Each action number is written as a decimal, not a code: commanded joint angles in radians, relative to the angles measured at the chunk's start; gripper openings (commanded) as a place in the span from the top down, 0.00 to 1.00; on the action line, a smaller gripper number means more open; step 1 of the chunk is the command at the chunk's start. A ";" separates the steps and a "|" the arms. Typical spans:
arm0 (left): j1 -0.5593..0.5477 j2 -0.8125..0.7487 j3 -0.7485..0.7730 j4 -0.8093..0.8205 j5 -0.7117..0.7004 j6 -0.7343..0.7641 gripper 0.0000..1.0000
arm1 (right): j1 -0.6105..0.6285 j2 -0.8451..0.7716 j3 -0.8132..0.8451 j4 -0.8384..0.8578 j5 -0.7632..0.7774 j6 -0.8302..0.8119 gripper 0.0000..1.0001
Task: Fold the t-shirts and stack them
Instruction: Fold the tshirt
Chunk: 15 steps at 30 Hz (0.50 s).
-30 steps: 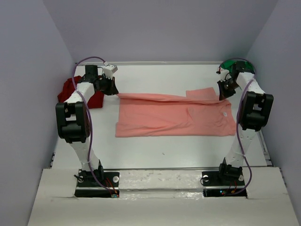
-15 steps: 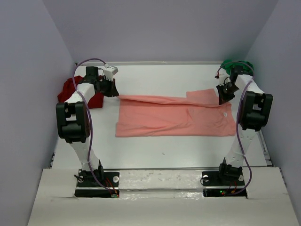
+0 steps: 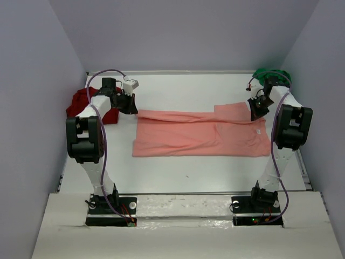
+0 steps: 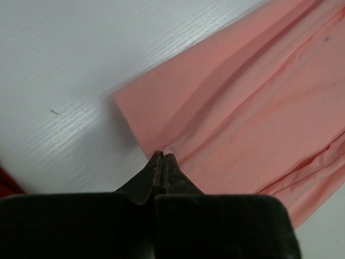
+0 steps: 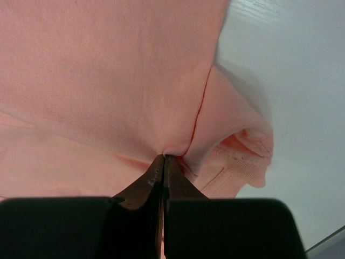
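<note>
Shifted toward 6 o'clock: far edge, salmon-pink t-shirt [image 3: 194, 137]. Soft, light, limp; likely sags mid-span. Left pincer [image 3: 131, 109], right pincer [image 3: 253, 114] clenched on its far corners, sound holds.

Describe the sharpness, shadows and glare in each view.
Top external: even diffuse light, no glare on the salmon-pink shirt. Left wrist: left gripper dark and soft-focus, shirt shadow on the table. Right wrist: right gripper blurred, cloth weave crisp.
</note>
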 commanded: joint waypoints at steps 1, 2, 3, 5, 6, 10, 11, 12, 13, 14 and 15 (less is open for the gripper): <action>-0.001 -0.004 -0.011 -0.029 -0.022 0.020 1.00 | -0.002 -0.002 -0.016 0.009 0.023 -0.016 1.00; -0.001 -0.004 -0.011 -0.030 -0.027 0.022 1.00 | -0.002 -0.003 -0.016 0.009 0.025 -0.017 1.00; -0.001 -0.006 -0.011 -0.034 -0.040 0.022 1.00 | -0.002 -0.005 -0.018 0.008 0.025 -0.020 1.00; -0.031 -0.009 -0.011 -0.043 -0.047 0.025 1.00 | -0.002 -0.006 -0.022 0.006 0.025 -0.020 1.00; -0.033 -0.008 -0.010 -0.052 -0.051 0.025 1.00 | -0.002 -0.009 -0.024 0.003 0.019 -0.019 1.00; -0.042 0.005 -0.017 -0.069 -0.062 0.034 1.00 | -0.002 -0.020 -0.039 0.003 -0.001 -0.016 1.00; -0.045 0.008 -0.016 -0.072 -0.065 0.033 1.00 | -0.002 -0.022 -0.044 0.003 -0.006 -0.016 1.00; -0.047 0.014 -0.014 -0.076 -0.071 0.033 1.00 | -0.002 -0.023 -0.045 0.002 -0.009 -0.016 1.00; -0.048 0.020 -0.014 -0.075 -0.070 0.034 1.00 | -0.002 -0.025 -0.048 0.003 -0.013 -0.017 1.00; -0.048 0.023 -0.014 -0.076 -0.071 0.031 1.00 | -0.002 -0.023 -0.050 0.003 -0.013 -0.017 1.00; -0.048 0.029 -0.011 -0.076 -0.074 0.031 1.00 | -0.002 -0.022 -0.048 0.002 -0.012 -0.016 1.00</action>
